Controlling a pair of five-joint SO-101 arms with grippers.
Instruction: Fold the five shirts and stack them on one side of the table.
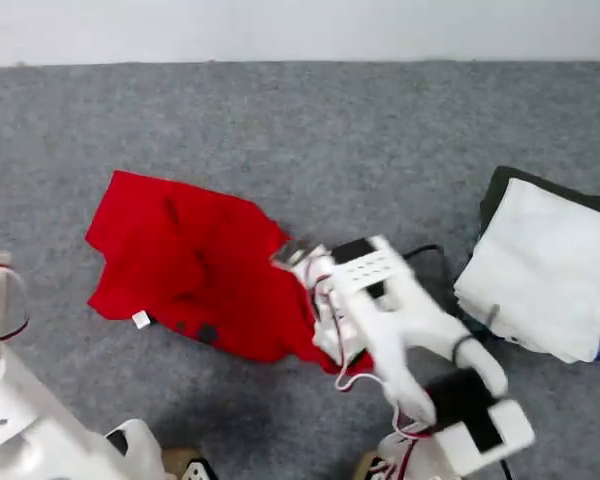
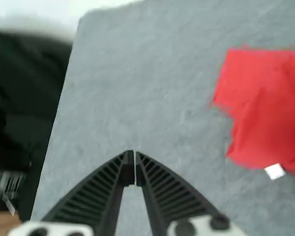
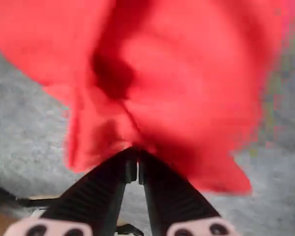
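On the grey table [image 1: 330,130], left of centre, a red shirt [image 1: 195,265], rumpled and not yet folded, with a small white tag [image 1: 140,319] at its near left corner. Over the shirt's right edge, the right gripper [image 1: 305,262], at the end of a white arm coming in from the near right. Seen from the right wrist, fingers drawn tight together on a gathered bunch of the red cloth, with folds fanning away from the tips. At the near left corner of the table, the left arm [image 1: 10,420], well apart from the shirt's left side. Seen from the left wrist, the left gripper [image 2: 134,164] with fingertips pressed together on nothing, above bare grey surface, and the shirt and its tag off to one side. At the far right of the table, a stack [image 1: 550,265] of folded shirts: a white shirt [image 1: 545,250] on top, a dark one showing under its far edge, and a sliver of blue at the near right edge. Between the stack and the right arm, a black cable on the grey surface.
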